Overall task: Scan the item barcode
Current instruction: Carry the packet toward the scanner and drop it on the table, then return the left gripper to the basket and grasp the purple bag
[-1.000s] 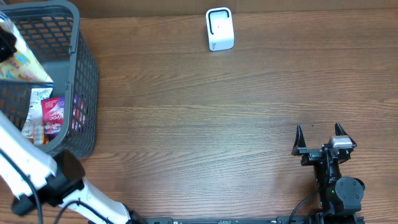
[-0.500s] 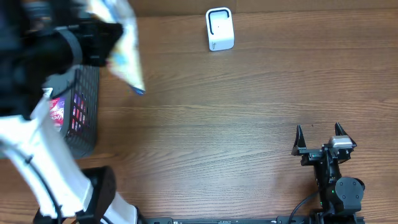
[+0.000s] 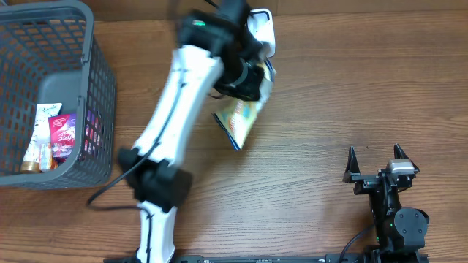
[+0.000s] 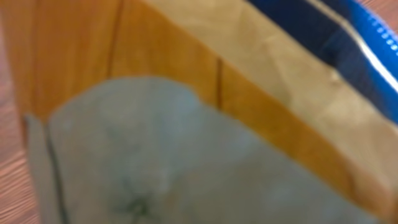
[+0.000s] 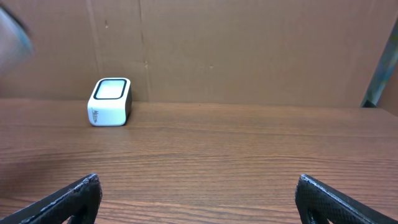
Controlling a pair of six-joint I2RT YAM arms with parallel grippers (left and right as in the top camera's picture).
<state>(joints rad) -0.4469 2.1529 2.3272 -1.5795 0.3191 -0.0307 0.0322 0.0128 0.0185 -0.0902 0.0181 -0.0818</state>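
While your left gripper [image 3: 247, 79] clamps a snack packet [image 3: 240, 120] just beside the white scanner [image 3: 263, 33], your right gripper [image 3: 374, 155] stands wide and empty.
Overhead, you see the packet held tilted over the wooden table [image 3: 351, 88], well apart from the grey basket [image 3: 99, 66] at left. Your left wrist camera is filled by the blurred orange-and-blue packet [image 4: 186, 93], pressed close. Your right wrist camera shows spread fingers [image 5: 71, 199] and the scanner [image 5: 109, 101] upright near the table's far edge.
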